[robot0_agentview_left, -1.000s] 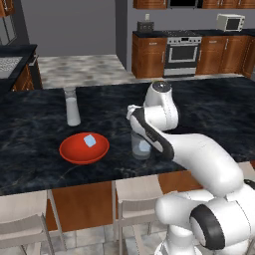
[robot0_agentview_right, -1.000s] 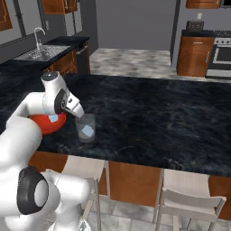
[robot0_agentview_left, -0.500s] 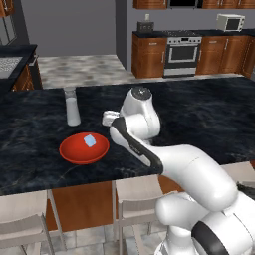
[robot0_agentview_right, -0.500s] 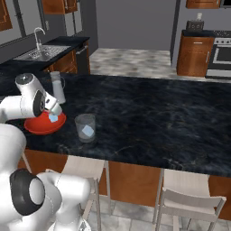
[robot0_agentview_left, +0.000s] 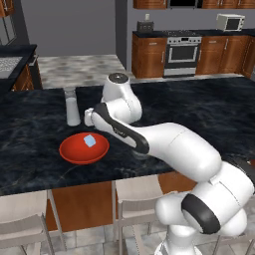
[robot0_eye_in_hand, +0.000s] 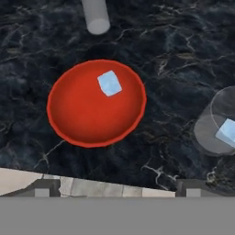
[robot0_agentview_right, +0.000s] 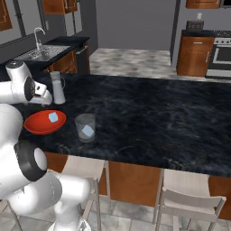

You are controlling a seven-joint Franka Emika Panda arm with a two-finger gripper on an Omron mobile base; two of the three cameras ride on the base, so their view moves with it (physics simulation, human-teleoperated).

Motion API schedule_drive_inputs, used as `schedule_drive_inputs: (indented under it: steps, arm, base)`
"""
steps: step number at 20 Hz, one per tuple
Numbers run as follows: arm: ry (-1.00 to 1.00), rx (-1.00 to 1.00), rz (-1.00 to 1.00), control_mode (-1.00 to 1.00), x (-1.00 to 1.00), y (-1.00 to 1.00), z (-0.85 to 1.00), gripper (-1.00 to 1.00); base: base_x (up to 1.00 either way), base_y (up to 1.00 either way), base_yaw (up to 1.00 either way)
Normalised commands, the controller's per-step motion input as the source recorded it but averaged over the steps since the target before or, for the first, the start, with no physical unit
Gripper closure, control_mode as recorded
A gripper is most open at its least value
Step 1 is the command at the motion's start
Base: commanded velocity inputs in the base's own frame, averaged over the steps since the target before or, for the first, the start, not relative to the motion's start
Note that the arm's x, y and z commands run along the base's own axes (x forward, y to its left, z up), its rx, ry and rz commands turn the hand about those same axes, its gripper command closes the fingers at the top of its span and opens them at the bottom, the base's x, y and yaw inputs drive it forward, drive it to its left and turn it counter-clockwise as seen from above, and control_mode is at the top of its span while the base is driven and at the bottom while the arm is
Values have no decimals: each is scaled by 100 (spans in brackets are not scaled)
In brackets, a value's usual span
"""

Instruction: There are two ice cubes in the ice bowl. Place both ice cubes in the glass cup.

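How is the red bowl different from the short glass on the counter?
The red bowl is opaque, wide and shallow; the short glass is transparent grey, narrower and straight-sided. The bowl lies nearer the tall glass. Both stand upright on the counter, each holding one ice cube.

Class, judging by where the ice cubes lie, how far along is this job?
Half done: one ice cube already lies in the glass cup. The hand hangs empty above the red bowl. Left: lifting the second cube from that bowl into the cup.
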Motion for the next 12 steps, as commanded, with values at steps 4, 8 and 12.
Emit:
schedule_drive_inputs:
  steps: [4, 8, 12]
  arm:
    - [0, -14, 2, -100, 5, 19, -21, -100]
    - [0, -13, 0, -100, 16, 15, -39, -100]
    - [0, -2, 0, -100, 27, 5, -39, -100]
  base:
    - [0, 0, 0]
    - [0, 0, 0]
    - [0, 0, 0]
